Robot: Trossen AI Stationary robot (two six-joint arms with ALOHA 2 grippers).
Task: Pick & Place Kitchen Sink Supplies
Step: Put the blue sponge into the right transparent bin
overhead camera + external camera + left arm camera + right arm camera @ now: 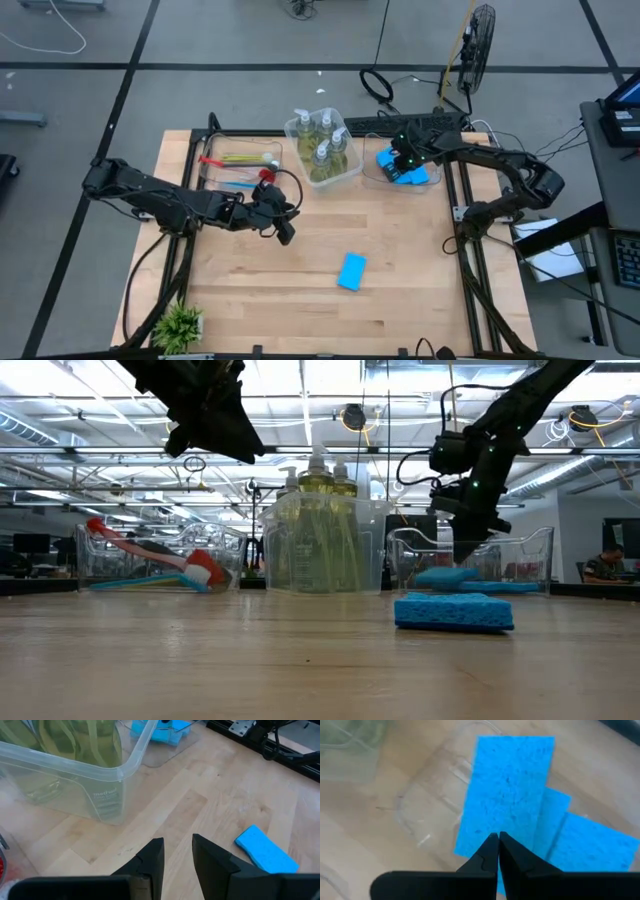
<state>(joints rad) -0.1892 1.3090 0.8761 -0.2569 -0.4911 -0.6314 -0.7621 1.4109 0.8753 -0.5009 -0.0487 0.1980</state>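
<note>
Nearest the low camera, a lone blue sponge (454, 611) lies flat on the bare wooden table (420, 270), at about five o'clock from the table's middle in the overhead view, with open board all around it. Along the twelve o'clock edge stand three clear bins. The middle bin (322, 150) holds the pump bottles of yellowish soap (320, 154), upright and packed together. The left bin (240, 160) holds the dish brushes (240, 160), lying flat, red, yellow-green and blue showing. The right bin (404, 168) holds stacked blue sponges (512, 790), and the right gripper (498, 847) hangs just above them, fingers pressed together on nothing. The left gripper (178, 857) hovers over bare wood at nine o'clock from centre, fingers slightly parted and empty. A small potted plant (180, 325) sits near the seven o'clock corner.
</note>
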